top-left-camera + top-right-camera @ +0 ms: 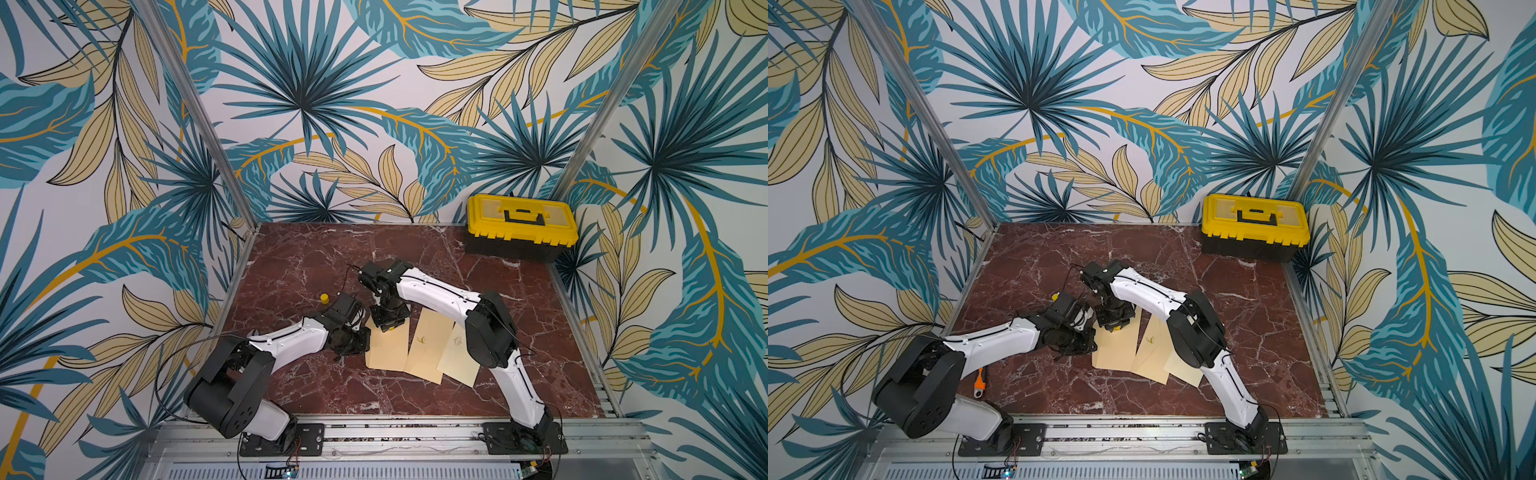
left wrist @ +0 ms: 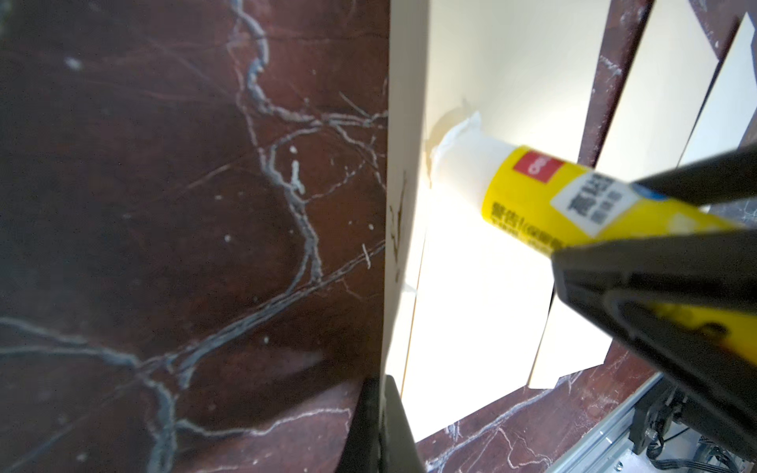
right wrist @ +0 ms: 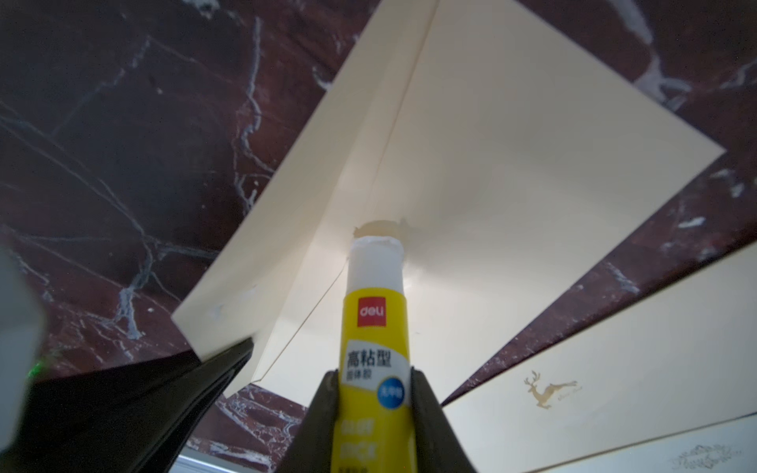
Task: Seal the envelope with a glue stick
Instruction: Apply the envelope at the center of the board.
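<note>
My right jaws pinch the glue stick (image 3: 375, 327) around its lower body. Its white glue tip (image 3: 376, 258) is pressed onto the inner face of the cream envelope (image 3: 512, 164), just beside the fold of the flap (image 3: 311, 184). Both wrist views show the small smear of glue on the paper at the tip. The right one also shows a gold deer (image 3: 547, 389) printed on the neighbouring envelope (image 3: 614, 327).

My left jaws are pressed together on the edge of the flap and hold it raised off the envelope. The left wrist view shows this edge-on. There the flap stands up between the marble and the glued face, with a gold mark on its outer side.

In both top views the task's envelope is the leftmost of 3 fanned across the middle of the dark red marble table (image 1: 299, 257). My 2 wrists meet over its upper end and hide the tip and the flap, so only a sliver of yellow shows under the right one.

The yellow cap (image 1: 324, 298) stands on the table left of centre, just above my left wrist. Only a top view shows the orange-handled wrench (image 1: 980, 380), which lies at lower left beside my left arm. A closed yellow-and-black toolbox (image 1: 521, 224) sits in the table's upper right corner.
</note>
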`<state>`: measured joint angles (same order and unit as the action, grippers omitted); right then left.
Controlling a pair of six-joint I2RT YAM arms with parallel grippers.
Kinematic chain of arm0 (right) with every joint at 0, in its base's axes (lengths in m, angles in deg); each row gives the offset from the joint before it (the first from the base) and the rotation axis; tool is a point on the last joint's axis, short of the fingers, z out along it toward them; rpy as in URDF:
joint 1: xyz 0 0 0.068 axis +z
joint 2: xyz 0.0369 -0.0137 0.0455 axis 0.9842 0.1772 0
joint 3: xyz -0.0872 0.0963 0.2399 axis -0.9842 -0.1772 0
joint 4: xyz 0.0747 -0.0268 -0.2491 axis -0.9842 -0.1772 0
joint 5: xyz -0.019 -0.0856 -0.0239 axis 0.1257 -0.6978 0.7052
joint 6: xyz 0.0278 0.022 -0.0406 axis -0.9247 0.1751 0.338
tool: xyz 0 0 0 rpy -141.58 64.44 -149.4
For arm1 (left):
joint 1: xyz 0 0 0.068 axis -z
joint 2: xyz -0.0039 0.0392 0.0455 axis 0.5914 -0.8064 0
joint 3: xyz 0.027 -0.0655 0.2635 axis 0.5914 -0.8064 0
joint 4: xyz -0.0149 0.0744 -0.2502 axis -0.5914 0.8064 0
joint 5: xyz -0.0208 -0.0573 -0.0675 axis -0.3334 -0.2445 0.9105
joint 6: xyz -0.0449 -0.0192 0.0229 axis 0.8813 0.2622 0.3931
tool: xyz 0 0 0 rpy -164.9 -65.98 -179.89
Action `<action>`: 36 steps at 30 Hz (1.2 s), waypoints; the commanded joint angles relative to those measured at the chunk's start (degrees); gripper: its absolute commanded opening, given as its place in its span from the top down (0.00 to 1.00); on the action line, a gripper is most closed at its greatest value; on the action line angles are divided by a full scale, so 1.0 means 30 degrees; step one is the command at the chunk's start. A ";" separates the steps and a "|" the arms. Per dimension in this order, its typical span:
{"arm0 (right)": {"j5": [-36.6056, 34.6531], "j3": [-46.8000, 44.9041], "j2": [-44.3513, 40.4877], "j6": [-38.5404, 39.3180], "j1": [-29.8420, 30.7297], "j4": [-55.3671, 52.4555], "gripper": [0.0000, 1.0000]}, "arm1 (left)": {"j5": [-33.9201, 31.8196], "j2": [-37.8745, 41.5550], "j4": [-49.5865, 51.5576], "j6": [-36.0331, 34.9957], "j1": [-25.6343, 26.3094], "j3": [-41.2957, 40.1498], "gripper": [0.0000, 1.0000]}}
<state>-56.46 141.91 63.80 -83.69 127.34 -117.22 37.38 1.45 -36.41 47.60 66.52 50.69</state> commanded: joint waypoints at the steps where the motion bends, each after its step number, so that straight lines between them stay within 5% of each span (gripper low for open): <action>1: 0.1331 -0.0730 -0.0171 0.0557 0.0116 -0.1532 1.00 | -0.0233 0.0250 0.0332 -0.0169 0.0050 -0.0057 1.00; 9: 0.1422 0.0630 0.0652 0.0446 0.0117 -0.2314 1.00 | -0.0245 0.0220 0.0381 -0.0195 0.0049 -0.0027 1.00; 23: -0.3092 0.1581 0.1953 -0.1182 0.0106 -0.0158 1.00 | -0.0005 0.0336 0.0495 -0.0385 0.0049 -0.0002 1.00; 28: -0.2985 0.1563 0.1796 -0.0835 0.0116 -0.0404 1.00 | -0.0071 0.0402 0.0499 -0.0416 0.0038 -0.0027 1.00; 36: 0.0698 0.0217 -0.0118 0.0020 0.0197 -0.1774 1.00 | -0.0240 0.0355 0.0473 -0.0238 0.0064 0.0028 1.00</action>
<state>-59.63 145.30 65.64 -85.01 127.56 -119.28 37.38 1.71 -35.69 47.23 66.56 50.69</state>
